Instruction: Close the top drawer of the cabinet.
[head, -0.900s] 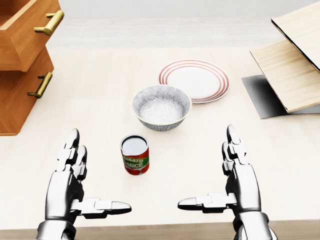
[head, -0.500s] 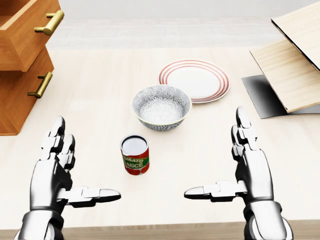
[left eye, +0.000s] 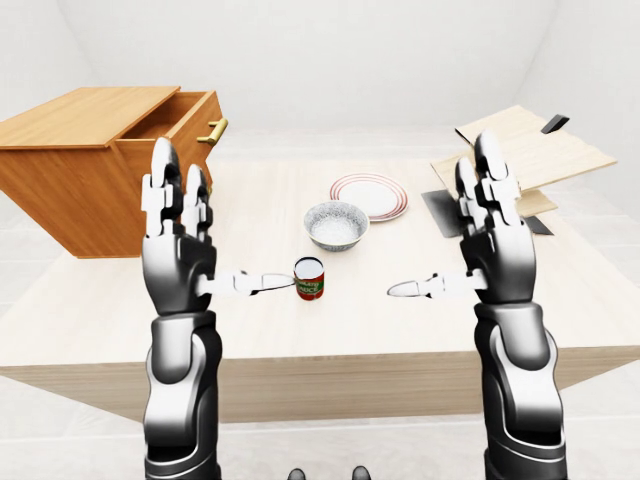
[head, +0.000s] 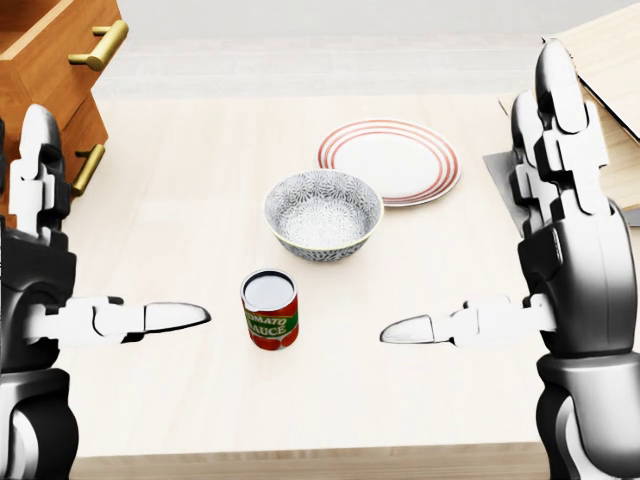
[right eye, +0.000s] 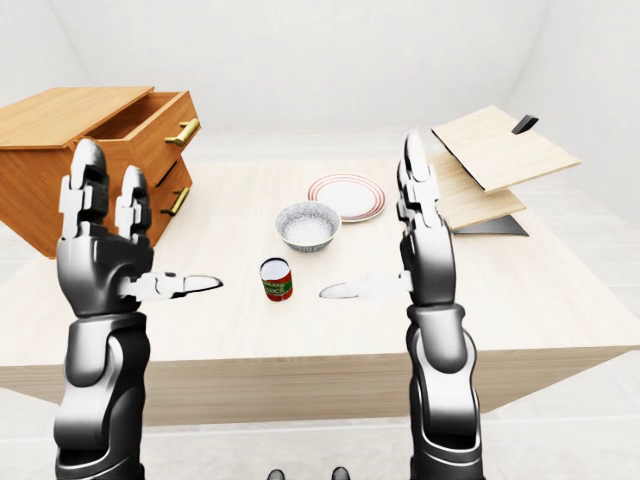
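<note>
The wooden cabinet (right eye: 75, 160) stands on the table at the left of every view. Its top drawer (right eye: 160, 122) is pulled out, and its brass handle (head: 98, 45) shows at the top left of the head view. The lower drawer's handle (head: 82, 168) is partly hidden behind my left hand. My left hand (head: 115, 225) is raised below and to the right of the cabinet, open, fingers upright and thumb pointing right, apart from the drawer. My right hand (head: 475, 205) is raised at the right, open the same way, holding nothing.
Between the hands a tomato sauce can (head: 270, 310) stands on the light table (head: 180, 220). A patterned bowl (head: 322, 212) and a red-rimmed plate (head: 390, 160) lie above it. Light wooden boards (head: 590, 130) on a dark mat (head: 515, 195) lie at the right.
Both hands have risen and spread apart, the left toward the left edge near the cabinet, the right toward the right edge. They stay open. The view has not shifted.
</note>
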